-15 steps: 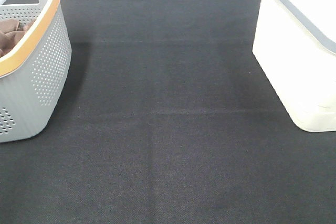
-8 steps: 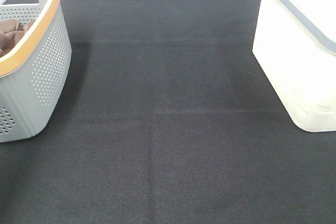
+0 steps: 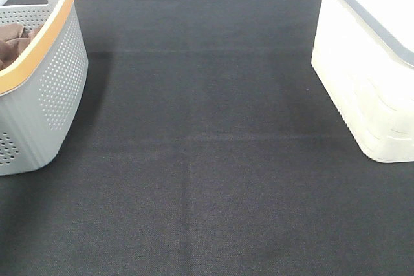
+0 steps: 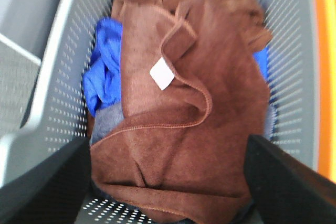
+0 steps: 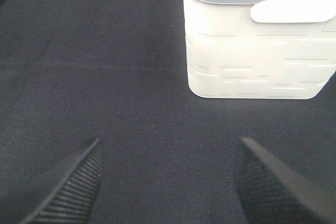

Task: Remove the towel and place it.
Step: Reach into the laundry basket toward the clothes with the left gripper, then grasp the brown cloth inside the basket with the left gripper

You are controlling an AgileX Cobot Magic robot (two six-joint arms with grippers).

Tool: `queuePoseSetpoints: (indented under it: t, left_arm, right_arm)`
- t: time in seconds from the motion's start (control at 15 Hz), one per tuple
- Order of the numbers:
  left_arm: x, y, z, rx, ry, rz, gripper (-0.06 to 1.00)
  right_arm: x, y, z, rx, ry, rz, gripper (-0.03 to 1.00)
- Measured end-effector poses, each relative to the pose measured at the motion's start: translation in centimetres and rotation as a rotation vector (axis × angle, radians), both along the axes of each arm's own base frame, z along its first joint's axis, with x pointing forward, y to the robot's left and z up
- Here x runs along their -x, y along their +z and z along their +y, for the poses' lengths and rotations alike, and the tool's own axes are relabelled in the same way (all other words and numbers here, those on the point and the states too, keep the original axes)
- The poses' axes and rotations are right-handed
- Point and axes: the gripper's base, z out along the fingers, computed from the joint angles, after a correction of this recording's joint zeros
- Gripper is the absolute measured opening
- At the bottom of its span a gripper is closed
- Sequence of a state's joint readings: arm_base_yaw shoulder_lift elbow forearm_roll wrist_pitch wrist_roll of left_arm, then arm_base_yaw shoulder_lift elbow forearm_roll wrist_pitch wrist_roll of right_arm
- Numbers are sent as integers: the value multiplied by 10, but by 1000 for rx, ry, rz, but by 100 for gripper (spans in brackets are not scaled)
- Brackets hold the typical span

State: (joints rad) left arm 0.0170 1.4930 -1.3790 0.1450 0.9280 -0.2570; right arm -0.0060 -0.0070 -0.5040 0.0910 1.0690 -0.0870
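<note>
Currently the towel (image 4: 178, 129) lies inside the grey perforated basket (image 4: 63, 77). It is reddish-brown and rumpled, with 1 stitched edge folded over so its small white tag (image 4: 161, 74) faces up. A blue cloth (image 4: 105, 72) sits under it, showing along 1 basket wall and peeking out at the opposite side. Left claw (image 4: 168, 145) hangs over the towel, spread wide, its 2 dark fingers (image 4: 47, 187) on either side of the cloth, pinching nothing. Cannot tell if they touch the fabric. Right claw (image 5: 168, 145) is spread too and empty, over the bare black desk (image 5: 131, 77). The white bin (image 5: 252, 51) with a grey rim stands on the desk ahead of it, well apart from the fingertips. In the high view the basket stands at the desk's left edge, with its orange rim (image 3: 45, 37) on top and brown fabric (image 3: 16, 40) showing inside. The white bin stands at the far right, with a wide stretch of black desk between the 2 containers.
</note>
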Motion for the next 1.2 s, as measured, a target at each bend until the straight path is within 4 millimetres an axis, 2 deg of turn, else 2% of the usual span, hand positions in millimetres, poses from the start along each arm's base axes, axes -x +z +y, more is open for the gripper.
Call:
queuePoseSetpoints:
  t: [0.27,0.53,0.6,0.93,1.2]
  left_arm:
    - [-46,-40,1,2,8,143,76]
    - [-82,-69,2,15,24,209,76]
    - [-92,-81,1,30,31,250,76]
    - [-108,-111,1,40,37,328,76]
    - [-119,-123,-1,61,42,277,76]
  right_arm:
    - [0,0,0,0,0,0,67]
    - [0,0,0,0,0,0,67]
    - [0,0,0,0,0,0,67]
    - [0,0,0,0,0,0,67]
    - [0,0,0,0,0,0,67]
